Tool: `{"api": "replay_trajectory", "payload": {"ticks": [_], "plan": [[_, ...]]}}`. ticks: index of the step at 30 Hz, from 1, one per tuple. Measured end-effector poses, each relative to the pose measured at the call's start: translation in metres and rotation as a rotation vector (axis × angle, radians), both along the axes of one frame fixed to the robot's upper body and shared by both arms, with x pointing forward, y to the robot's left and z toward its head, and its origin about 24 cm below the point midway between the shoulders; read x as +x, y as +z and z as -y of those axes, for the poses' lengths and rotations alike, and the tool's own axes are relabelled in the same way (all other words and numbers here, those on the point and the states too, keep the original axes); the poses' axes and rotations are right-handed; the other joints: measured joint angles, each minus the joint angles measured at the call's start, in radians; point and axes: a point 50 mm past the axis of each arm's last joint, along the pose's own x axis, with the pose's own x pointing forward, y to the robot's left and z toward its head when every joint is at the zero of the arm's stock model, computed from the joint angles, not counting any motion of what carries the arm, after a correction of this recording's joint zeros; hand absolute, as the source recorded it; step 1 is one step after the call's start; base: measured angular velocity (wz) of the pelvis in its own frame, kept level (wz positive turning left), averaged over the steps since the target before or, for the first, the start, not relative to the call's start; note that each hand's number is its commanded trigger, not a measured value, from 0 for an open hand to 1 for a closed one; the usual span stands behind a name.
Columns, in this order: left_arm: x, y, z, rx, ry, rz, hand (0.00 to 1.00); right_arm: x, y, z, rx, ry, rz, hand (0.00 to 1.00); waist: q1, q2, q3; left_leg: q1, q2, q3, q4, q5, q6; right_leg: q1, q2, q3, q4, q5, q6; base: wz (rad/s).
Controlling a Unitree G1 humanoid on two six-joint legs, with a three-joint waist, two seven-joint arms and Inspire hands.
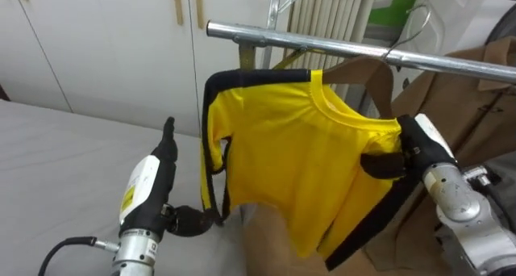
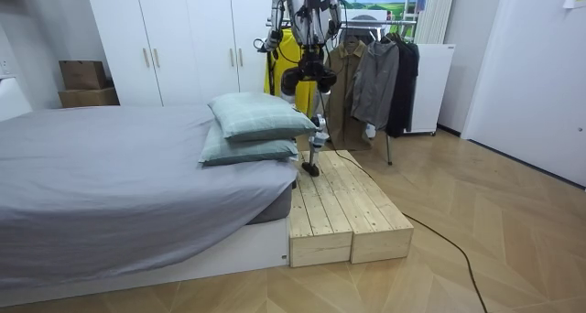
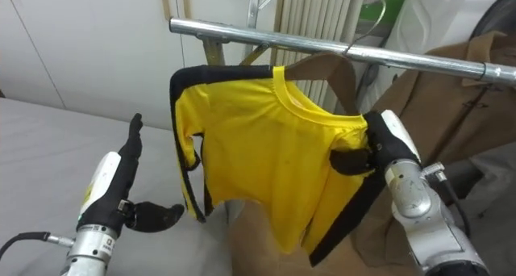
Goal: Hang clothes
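Grey bedding covers the bed (image 2: 110, 167), and the robot is seen standing on the wooden platform (image 2: 339, 212) at its foot, facing the clothes rack. In the eye views the metal rail (image 1: 322, 43) is crossed at 12 o'clock, with a brown coat (image 1: 476, 90) already hung at 2 o'clock. The yellow shirt (image 1: 298, 155), trimmed in dark, is spread at the centre on a brown hanger (image 1: 379, 70) whose wire hook is raised to the rail. Whether it is fully seated cannot be told.

The shirt's shoulder at 3 o'clock is pinched by the right hand (image 1: 411, 147), thumb curled onto the cloth, presumably so the garment is steadied while the hook is settled. The left hand (image 1: 153, 179) is held at 8 o'clock beside the hem, fingers straight and thumb spread, grasping nothing, likely kept ready for smoothing.
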Motion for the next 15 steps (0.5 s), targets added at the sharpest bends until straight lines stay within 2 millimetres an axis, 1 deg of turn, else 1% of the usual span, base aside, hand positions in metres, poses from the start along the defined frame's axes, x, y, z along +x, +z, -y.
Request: {"api": "replay_trajectory", "payload": {"ticks": [2,7,15], "plan": [[0.0,-0.001,0.002,-0.003,-0.006,-0.005,0.0,-0.004,-0.012,0.005,0.009,-0.01,-0.066,1.0,0.005,-0.003,0.0018,0.011,0.0,0.0,-0.002,0.0,0.0,0.012,-0.002,-0.006,-0.004,0.0,0.0,0.11],[-0.001,-0.002,0.002,-0.003,-0.017,-0.019,0.0,-0.012,-0.03,0.012,0.015,-0.027,-0.172,1.0,0.006,-0.008,0.0049,0.015,-0.001,-0.007,-0.004,0.0,0.0,0.022,-0.005,-0.016,-0.01,-0.002,0.001,0.07],[-0.001,-0.002,0.002,-0.001,-0.018,-0.022,0.0,-0.015,-0.034,0.014,0.016,-0.038,-0.188,1.0,0.003,-0.009,0.0045,0.016,0.0,-0.023,-0.003,0.0,0.0,0.031,-0.007,-0.029,-0.017,-0.003,0.0,0.05]]}}
